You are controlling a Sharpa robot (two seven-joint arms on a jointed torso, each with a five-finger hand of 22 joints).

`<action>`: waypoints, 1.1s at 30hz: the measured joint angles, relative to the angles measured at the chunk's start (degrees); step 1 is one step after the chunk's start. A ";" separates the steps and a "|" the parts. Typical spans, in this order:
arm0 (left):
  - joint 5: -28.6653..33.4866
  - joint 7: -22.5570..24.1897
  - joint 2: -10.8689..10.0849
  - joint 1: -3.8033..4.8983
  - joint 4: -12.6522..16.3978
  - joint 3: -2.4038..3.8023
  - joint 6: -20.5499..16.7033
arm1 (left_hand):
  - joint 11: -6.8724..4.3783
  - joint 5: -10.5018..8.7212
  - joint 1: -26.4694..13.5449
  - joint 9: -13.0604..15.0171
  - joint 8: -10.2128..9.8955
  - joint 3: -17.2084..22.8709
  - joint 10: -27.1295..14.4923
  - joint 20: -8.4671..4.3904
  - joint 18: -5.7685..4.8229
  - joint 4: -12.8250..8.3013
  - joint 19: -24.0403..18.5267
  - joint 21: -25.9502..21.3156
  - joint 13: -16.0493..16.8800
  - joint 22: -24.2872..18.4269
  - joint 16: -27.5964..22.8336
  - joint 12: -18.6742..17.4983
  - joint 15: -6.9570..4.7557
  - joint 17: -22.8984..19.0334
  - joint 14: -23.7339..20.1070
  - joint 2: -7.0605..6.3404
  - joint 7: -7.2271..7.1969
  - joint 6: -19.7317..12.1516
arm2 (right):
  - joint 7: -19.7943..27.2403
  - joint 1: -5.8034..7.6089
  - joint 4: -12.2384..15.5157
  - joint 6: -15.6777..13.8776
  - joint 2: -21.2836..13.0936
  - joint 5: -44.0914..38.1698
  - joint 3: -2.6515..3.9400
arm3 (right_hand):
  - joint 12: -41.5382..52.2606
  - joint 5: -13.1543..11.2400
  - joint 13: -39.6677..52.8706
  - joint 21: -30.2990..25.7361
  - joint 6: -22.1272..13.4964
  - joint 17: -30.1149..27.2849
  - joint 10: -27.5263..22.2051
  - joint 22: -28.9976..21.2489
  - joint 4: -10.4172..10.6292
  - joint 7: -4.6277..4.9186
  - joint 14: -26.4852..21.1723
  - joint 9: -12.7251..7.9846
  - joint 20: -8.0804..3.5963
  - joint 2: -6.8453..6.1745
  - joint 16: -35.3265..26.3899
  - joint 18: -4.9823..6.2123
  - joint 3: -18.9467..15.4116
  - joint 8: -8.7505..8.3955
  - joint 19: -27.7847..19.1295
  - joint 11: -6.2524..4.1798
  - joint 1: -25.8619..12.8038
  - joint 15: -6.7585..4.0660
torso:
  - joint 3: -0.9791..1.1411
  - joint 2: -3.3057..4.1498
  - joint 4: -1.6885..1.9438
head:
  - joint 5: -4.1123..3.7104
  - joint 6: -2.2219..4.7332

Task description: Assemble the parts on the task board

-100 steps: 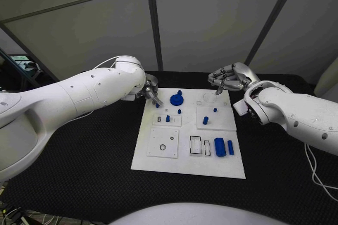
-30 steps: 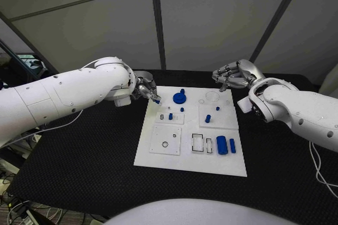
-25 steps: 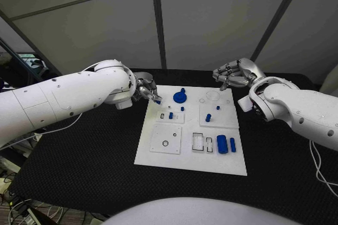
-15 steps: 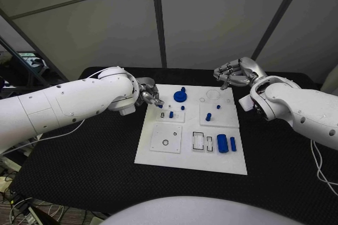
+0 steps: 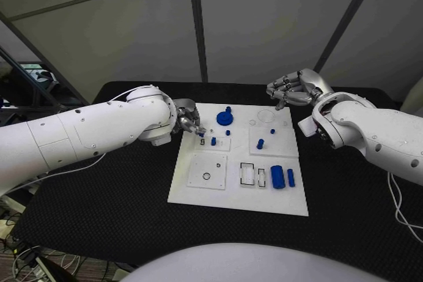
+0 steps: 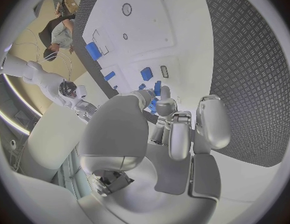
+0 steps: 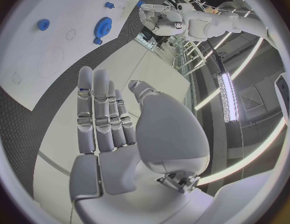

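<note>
- Your left hand (image 5: 187, 120) sits at the left edge of the task board (image 5: 211, 196), left of centre in the head view; its fingers are drawn together over a small blue part (image 6: 155, 104), which the left wrist view shows pinched at the fingertips (image 6: 165, 104).
- The move turns on this: the small white block with the slot (image 5: 211, 143) lies just right of and below that hand in the head view, an upright blue peg (image 5: 209, 141) already standing in it; the held part hangs right beside the block, so I judge only a short drop inward is needed.
- You cannot read the held part's long axis with confidence; in the wrist view it looks to run along the fingers, but most of it is covered.
- Your right hand (image 5: 293, 89) hovers off the board's upper right corner, above the counter (image 5: 106, 221), fingers curled in the head view yet lying straight and side by side in the right wrist view, holding nothing; it is far from the slot, so the left hand is the nearer.
- The blue gear (image 5: 225, 117) stands at the board's top; the large blue cylinder (image 5: 275, 176) lies lower right, long axis running up the frame.
- Whether the slot beside the peg is free is too small to tell.
</note>
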 measured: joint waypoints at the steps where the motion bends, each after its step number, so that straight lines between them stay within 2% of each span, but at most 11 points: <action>1: -0.19 -0.06 0.08 -0.07 -0.04 -0.03 0.09 | 0.00 0.00 0.00 0.00 0.00 0.04 0.00 0.00 0.00 -0.04 0.00 0.00 0.00 0.00 0.00 0.00 0.00 0.00 0.00 0.00 0.00 0.00 | 0.00 0.00 0.01 0.00 0.00 0.00 0.00 | 0.00 0.00 0.00 0.00 0.00 0.00 0.00 0.00 0.00 0.00 0.00 0.00 0.00 0.00 0.00 0.00 0.00 0.00 0.00 0.00 0.00 0.00 | -0.01 0.00 0.00 | -0.03 -0.02; 33: -2.21 -0.71 1.65 -0.94 -1.43 -0.20 2.95 | -0.31 0.03 -0.69 0.15 -0.11 0.78 0.50 0.00 0.00 -0.45 0.00 0.00 -0.02 0.00 0.00 0.00 0.01 0.00 0.00 -0.68 -0.20 0.21 | 0.00 0.00 0.10 0.00 0.05 0.00 0.00 | 0.00 0.00 0.01 0.00 0.00 -0.01 0.00 0.01 0.00 0.00 0.00 0.00 0.00 0.00 0.00 0.00 0.00 0.00 0.00 0.00 0.00 0.00 | -0.05 -0.02 0.05 | -0.20 -0.41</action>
